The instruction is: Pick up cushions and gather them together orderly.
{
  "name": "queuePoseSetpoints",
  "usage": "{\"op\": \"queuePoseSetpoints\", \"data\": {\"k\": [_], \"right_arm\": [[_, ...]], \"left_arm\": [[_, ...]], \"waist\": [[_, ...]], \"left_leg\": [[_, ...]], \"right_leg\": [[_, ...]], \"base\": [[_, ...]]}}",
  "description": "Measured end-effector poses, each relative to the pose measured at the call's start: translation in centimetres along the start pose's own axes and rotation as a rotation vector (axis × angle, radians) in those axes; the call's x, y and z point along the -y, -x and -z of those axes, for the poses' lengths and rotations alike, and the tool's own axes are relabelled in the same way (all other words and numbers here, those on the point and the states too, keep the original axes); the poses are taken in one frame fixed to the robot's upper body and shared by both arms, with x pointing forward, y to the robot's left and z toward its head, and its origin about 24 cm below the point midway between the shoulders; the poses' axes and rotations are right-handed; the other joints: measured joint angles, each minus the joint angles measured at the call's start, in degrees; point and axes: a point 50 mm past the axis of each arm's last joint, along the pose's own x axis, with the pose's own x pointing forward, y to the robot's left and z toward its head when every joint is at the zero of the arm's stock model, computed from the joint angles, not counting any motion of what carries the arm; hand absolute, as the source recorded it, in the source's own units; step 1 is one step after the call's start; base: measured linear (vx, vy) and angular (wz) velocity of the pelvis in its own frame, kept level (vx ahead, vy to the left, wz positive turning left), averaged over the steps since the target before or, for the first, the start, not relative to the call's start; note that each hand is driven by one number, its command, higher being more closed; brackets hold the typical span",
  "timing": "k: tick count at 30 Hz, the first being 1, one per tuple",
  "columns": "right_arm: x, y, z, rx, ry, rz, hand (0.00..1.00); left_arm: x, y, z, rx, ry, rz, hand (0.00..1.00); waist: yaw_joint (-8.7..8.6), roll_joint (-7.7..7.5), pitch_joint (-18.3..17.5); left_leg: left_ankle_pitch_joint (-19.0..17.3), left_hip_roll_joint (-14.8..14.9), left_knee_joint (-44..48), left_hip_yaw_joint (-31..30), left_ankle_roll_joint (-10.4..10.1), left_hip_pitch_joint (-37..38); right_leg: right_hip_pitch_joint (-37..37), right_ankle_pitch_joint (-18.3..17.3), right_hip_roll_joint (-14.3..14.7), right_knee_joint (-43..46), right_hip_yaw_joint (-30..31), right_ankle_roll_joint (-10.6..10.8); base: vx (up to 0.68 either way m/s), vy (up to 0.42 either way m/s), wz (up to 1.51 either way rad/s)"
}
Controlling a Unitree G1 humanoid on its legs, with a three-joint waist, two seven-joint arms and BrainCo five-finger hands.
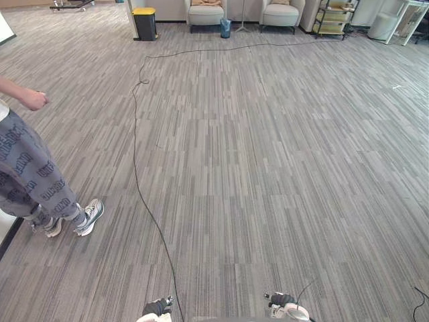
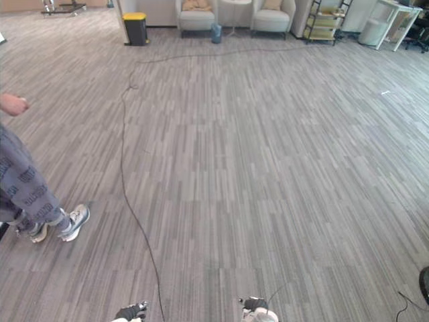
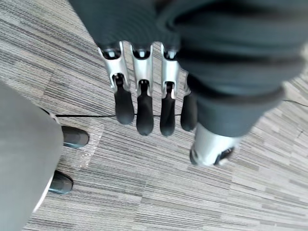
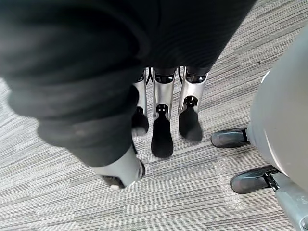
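Note:
A tan cushion [image 1: 206,3] lies on the left of two pale armchairs [image 1: 206,16] against the far wall, and another cushion [image 1: 282,2] rests on the right armchair [image 1: 280,16]. Both are far across the carpet from me. My left hand [image 3: 144,108] hangs over the grey carpet with its fingers straight and relaxed, holding nothing. My right hand [image 4: 161,130] hangs the same way, open with nothing in it.
A person [image 1: 33,174] in patterned trousers and sneakers stands close at my left. By the far wall are a black bin with a yellow lid [image 1: 145,23], a small blue bin [image 1: 225,27], a shelf cart [image 1: 333,17] and a white table [image 1: 409,17].

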Motion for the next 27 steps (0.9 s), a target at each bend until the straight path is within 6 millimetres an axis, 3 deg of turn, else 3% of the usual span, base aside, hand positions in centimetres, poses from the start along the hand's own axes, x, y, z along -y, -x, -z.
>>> {"op": "queuePoseSetpoints", "data": {"k": [27], "right_arm": [[0.07,-0.18,-0.59,0.001,0.012,-0.004,0.0]], "left_arm": [[0.52,-0.11,-0.27,0.004,-0.095,0.03,0.0]], "waist": [[-0.32,0.59,1.89]], "left_leg": [[0.51,-0.86,-0.02,-0.6,0.6,-0.05]], "right_leg": [[-0.04,-0.09,-0.76,0.28,-0.27,0.1]], "base": [[-0.02,0.002,0.01]]}}
